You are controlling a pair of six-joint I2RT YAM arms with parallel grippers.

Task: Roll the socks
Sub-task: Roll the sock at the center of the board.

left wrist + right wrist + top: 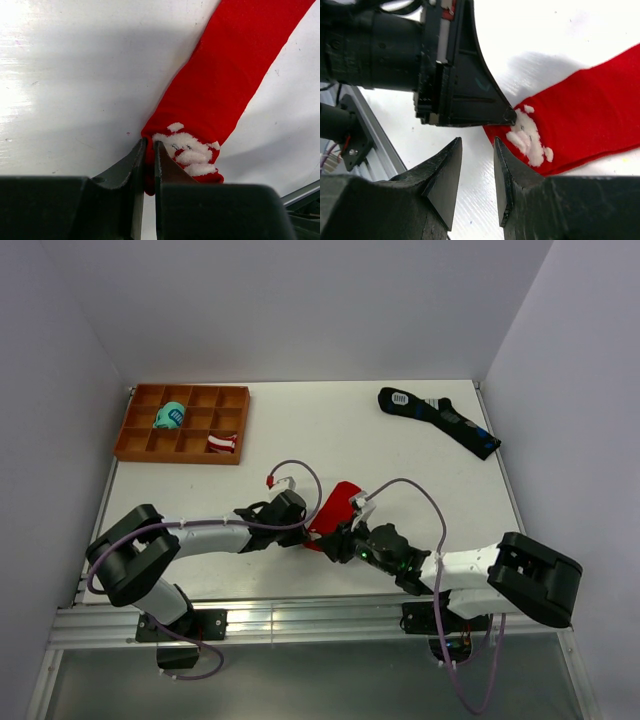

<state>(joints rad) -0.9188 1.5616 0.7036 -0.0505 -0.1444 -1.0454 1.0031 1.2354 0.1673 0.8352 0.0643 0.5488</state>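
Observation:
The red socks (336,504) lie as a flat strip on the white table, near the front centre. A small white motif (187,150) marks their near end. My left gripper (150,144) is shut on that end's corner, red fabric pinched between its jaws. In the right wrist view the socks (590,120) stretch away to the right, with the left gripper's fingertip (508,115) on their corner. My right gripper (477,142) stands open just in front of that end, nothing between its jaws, its right finger (506,165) beside the socks' edge.
An orange compartment tray (183,424) at the back left holds a teal bundle (169,417) and a red-and-white striped bundle (222,443). Long black socks with blue marks (440,421) lie at the back right. The table's metal front rail (300,625) runs close in front of both grippers.

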